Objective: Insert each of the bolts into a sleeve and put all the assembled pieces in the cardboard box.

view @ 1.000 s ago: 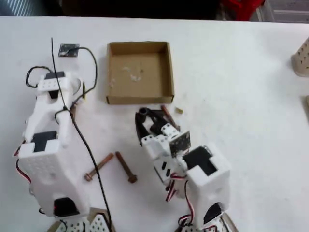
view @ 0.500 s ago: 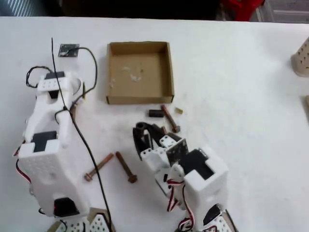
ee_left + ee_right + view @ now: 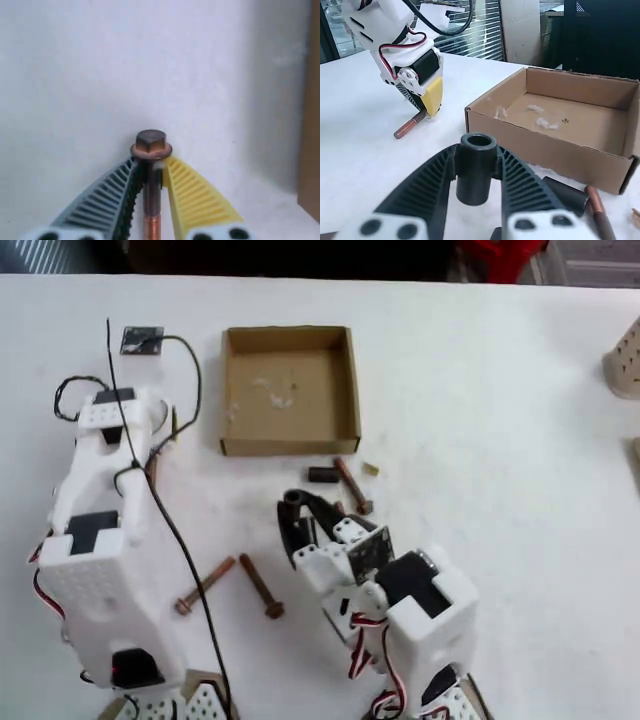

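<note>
A bolt (image 3: 151, 146) is being clamped just under its hex head by the left tool (image 3: 151, 165), with the grey and yellow fingers (image 3: 192, 195) being pressed against its shank. This tool is being held low over the desk (image 3: 500, 440) at nine o'clock of the cardboard box (image 3: 290, 447), apart from its wall. A black sleeve (image 3: 476, 167) is being gripped upright by the right tool (image 3: 476, 152), with its open bore being turned upward. This tool is being held at six o'clock of the box, near its front wall. Between that tool and the box, a second sleeve (image 3: 322, 476) is being seen lying on its side. A loose bolt (image 3: 352, 485) is lying just beside it at its three o'clock, and a small brass-coloured piece (image 3: 370, 469) is lying near that bolt's far end. At seven o'clock of the box, well apart from it, a left-hand bolt (image 3: 205, 585) and a right-hand bolt (image 3: 260, 586) are being seen lying in a V, with their heads at the near ends. Pale flecks are being shown on the box floor.
</note>
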`<state>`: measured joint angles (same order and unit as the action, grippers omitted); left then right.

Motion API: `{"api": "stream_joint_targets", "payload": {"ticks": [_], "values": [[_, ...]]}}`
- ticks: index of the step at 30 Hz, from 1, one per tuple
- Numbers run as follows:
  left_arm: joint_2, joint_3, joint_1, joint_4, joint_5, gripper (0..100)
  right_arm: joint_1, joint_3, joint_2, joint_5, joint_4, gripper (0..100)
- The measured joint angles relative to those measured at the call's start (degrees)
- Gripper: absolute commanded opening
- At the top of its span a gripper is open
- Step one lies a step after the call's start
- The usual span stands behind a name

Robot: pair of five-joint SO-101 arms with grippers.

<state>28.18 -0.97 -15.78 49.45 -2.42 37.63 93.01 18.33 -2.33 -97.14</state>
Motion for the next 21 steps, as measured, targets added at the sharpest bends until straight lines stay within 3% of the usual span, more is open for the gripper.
{"api": "stream_joint_targets", "payload": {"ticks": [10, 15, 21], "values": [[-13.98, -9.93, 1.32, -0.53, 0.0, 2, 0.0, 0.0, 0.0, 0.0, 2.64, 1.7], [-24.26, -20.92, 3.08, -8.79, 0.0, 2, 0.0, 0.0, 0.0, 0.0, 2.64, 1.7], [-33.67, -34.81, 3.08, -24.7, 0.0, 2, 0.0, 0.0, 0.0, 0.0, 2.73, 1.7]]}}
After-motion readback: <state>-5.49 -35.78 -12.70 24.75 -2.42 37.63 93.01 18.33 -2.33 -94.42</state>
